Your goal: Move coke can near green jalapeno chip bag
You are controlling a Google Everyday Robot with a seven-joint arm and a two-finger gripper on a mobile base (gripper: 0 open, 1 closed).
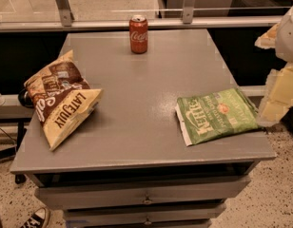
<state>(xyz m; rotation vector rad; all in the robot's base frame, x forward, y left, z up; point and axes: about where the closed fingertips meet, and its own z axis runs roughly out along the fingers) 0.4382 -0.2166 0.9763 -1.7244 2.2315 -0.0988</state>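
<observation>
**Claw beside the Kettle bag, can well apart**

My pale claw (279,94) hangs over the right edge of the grey surface (151,108); I cannot tell whether it is open or closed. Just left of it lies the flat green crinkly "Kettle" chip bag (217,115). The small red "Coca-Cola" can (138,34) stands upright well apart, far left and beyond. Farthest left lies the brown-and-cream "Late July" bag (61,99).

Gripper (276,95) at right edge, blurred, cut off.

Late July bag (61,101) — grey table (137,113)
</observation>
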